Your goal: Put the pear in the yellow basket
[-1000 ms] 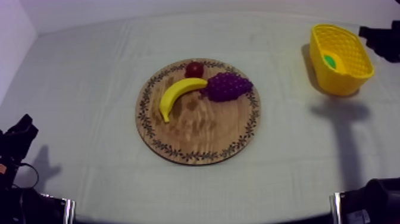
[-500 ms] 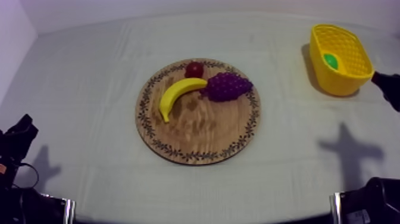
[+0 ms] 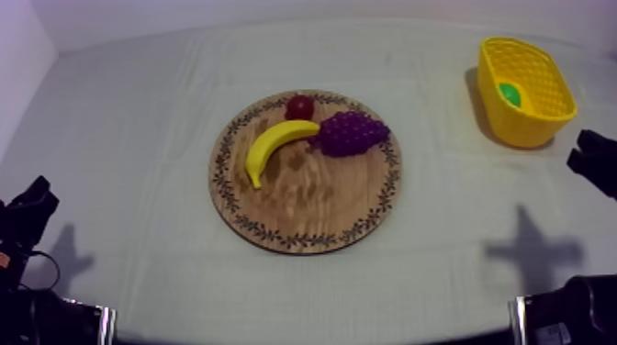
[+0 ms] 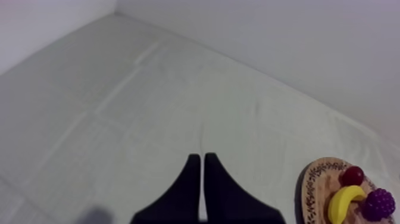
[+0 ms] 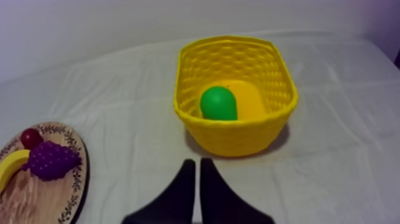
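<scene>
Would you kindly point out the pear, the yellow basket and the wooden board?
pear (image 5: 218,103), right wrist view, rounded top.
yellow basket (image 5: 238,140), right wrist view, near wall.
wooden board (image 3: 312,206), top view, bare wood.

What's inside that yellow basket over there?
A green pear lies on the floor of the yellow basket, and I see nothing else in it. The floor under the pear and just behind the near wall is covered.

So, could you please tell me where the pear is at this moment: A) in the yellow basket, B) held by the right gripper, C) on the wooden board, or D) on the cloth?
A: the pear lies inside the yellow basket, and the shut right gripper is short of it.
</scene>
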{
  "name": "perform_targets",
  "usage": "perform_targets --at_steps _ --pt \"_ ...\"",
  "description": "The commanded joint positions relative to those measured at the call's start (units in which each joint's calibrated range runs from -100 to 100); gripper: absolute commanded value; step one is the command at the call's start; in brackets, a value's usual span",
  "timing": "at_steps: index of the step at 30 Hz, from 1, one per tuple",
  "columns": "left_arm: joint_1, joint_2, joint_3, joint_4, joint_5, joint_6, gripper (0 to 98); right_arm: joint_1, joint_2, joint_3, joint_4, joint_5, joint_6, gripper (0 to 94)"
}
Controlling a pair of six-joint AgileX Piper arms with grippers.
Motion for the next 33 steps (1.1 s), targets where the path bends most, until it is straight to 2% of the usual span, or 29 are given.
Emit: perform_targets --at_steps 1,6,15,23,29,33 --pt "0.0 0.0 0.0 0.01 0.0 0.0 0.1 0.0 -1.9 1.8 0.3 0.5 -0.7 0.4" --pt "0.0 0.0 0.0 0.01 0.0 0.0 0.1 -0.1 -7.0 5.5 0.3 3.8 -0.6 0.8" --pt "0.0 0.0 0.0 0.01 0.0 0.0 0.1 1.6 -15.6 8.8 -3.7 9.4 5.1 2.0" --pt "0.0 0.0 0.0 0.01 0.0 0.0 0.1 1.6 -16.5 11.8 -3.1 9.9 3.2 3.0" --pt "0.0 0.0 0.0 0.01 0.0 0.0 0.1 1.7 -16.5 12.5 -1.4 9.1 -0.2 12.8" --pt "0.0 0.0 0.0 0.01 0.0 0.0 0.1 2.1 -16.5 13.4 -1.1 7.1 0.5 16.7"
